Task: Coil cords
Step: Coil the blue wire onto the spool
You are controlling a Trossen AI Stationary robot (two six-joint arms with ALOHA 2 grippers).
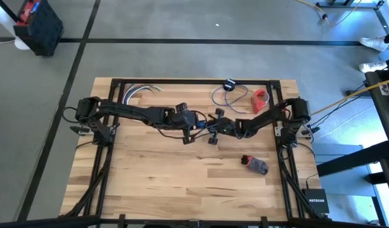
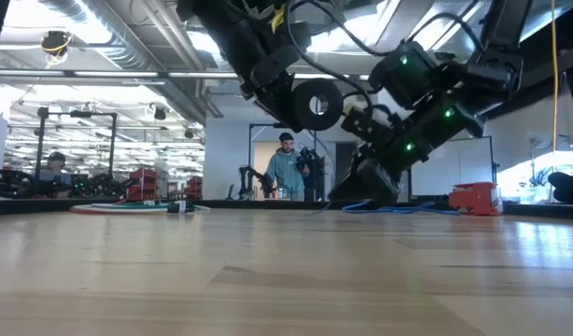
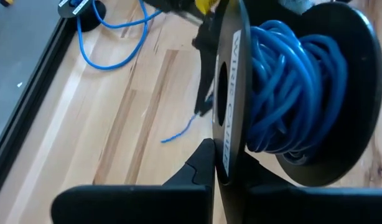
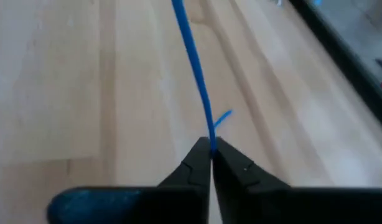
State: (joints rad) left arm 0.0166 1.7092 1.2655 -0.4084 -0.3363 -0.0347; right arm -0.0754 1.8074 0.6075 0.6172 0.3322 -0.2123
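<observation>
The left gripper [image 3: 213, 163] is clamped on the flange of a black plastic spool [image 3: 290, 93] wound with thin blue cord [image 4: 194, 68]. Just beside the spool, the right gripper [image 4: 211, 151] pinches the cord near its tip. That short tail could slip free under tension, loosening the windings.

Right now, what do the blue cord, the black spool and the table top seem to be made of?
Blue cord: probably plastic-jacketed wire, smooth and slightly glossy; the shut right gripper pinches it.
Black spool: likely moulded plastic, dull sheen, white lettering on its flange; the shut left gripper clamps it.
Table top: pale wood in jointed strips, visible grain, satin finish.
</observation>
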